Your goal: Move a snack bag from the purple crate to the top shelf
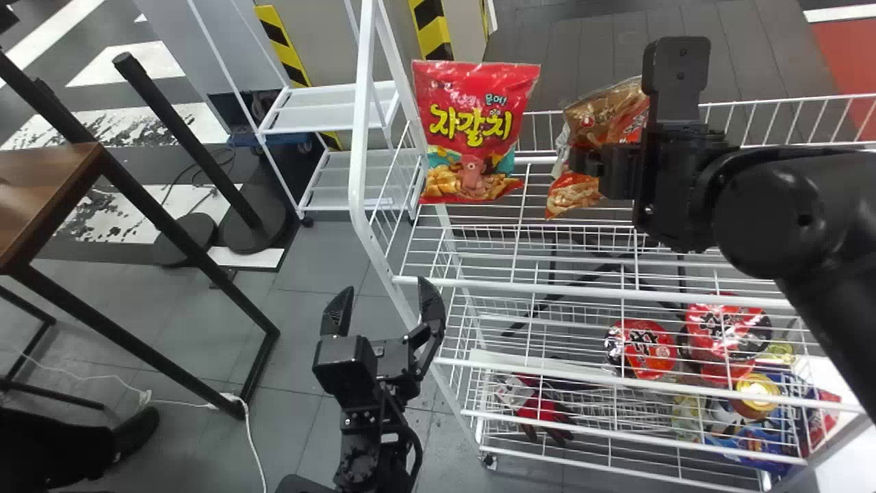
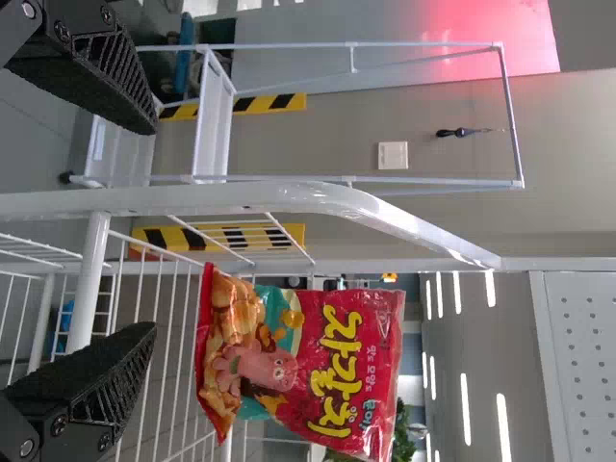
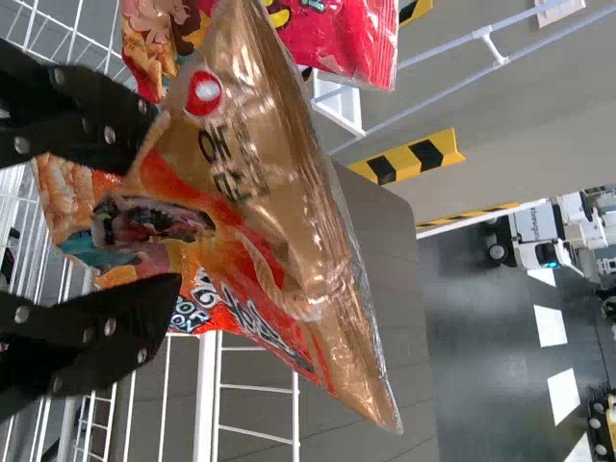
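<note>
The right end of the rack is crossed by the right arm (image 1: 797, 205). The brown snack bag (image 1: 597, 122) is pinched, tilted, between the fingers of the right gripper (image 1: 582, 163), over the top shelf (image 1: 547, 287). Beside the rack's left end, the left gripper (image 1: 383, 301) is held empty, fingers spread. That end of the shelf is taken up by an upright red snack bag (image 1: 475, 116). Red bowls (image 1: 640, 349) are kept lower down. Beyond, a white cart (image 1: 315, 109) is seen.
</note>
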You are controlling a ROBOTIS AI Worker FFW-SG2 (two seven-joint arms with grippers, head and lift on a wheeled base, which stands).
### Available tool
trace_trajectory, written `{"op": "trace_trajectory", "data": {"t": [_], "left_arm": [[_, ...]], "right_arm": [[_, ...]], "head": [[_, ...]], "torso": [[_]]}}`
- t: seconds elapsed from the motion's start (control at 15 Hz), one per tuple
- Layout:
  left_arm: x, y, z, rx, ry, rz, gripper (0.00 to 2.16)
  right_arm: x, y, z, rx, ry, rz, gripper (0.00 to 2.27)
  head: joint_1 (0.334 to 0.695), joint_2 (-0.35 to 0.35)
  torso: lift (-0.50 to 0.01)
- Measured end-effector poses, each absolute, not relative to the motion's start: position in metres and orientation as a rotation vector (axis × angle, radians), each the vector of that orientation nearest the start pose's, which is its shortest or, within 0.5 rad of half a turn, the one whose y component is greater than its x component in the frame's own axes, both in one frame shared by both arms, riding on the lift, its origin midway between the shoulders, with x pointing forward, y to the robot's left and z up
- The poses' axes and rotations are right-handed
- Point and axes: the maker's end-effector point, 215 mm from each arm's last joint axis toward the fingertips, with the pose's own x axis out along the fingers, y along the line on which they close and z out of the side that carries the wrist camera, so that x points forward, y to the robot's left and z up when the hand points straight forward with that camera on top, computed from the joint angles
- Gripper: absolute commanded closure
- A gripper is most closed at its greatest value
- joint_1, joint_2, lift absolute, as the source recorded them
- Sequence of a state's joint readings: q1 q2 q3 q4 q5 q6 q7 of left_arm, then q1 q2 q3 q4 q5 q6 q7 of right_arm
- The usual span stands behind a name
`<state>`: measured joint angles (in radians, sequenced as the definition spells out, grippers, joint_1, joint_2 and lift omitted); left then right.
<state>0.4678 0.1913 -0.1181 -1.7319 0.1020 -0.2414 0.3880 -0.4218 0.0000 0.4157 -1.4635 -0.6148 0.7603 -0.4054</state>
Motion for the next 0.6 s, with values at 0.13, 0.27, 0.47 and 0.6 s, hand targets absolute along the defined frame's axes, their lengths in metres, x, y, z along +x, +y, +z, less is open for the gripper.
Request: {"op": "trace_trajectory", "data": {"t": [0.13, 0.27, 0.47, 0.6], "left_arm": [[0.4237, 0.2854, -0.4240, 0.042, 0.074, 0.228, 0.09], [0.4237, 0.2855, -0.4235, 0.043, 0.073, 0.228, 0.09], [0.4239, 0.2857, -0.4238, 0.044, 0.073, 0.227, 0.09], [0.4251, 0.2853, -0.4244, 0.045, 0.073, 0.225, 0.09]], "right_arm": [[0.6223, 0.0052, -0.3756, 0.164, 0.588, 0.252, 0.23], [0.6214, 0.0079, -0.3741, 0.166, 0.585, 0.261, 0.23], [0.6218, 0.0109, -0.3713, 0.169, 0.576, 0.272, 0.23], [0.6231, 0.0116, -0.3690, 0.173, 0.567, 0.274, 0.23]], "head": [[0.695, 0.297], [0.695, 0.300], [0.695, 0.304], [0.695, 0.304]], "torso": [[-0.001], [-0.001], [-0.001], [-0.001]]}}
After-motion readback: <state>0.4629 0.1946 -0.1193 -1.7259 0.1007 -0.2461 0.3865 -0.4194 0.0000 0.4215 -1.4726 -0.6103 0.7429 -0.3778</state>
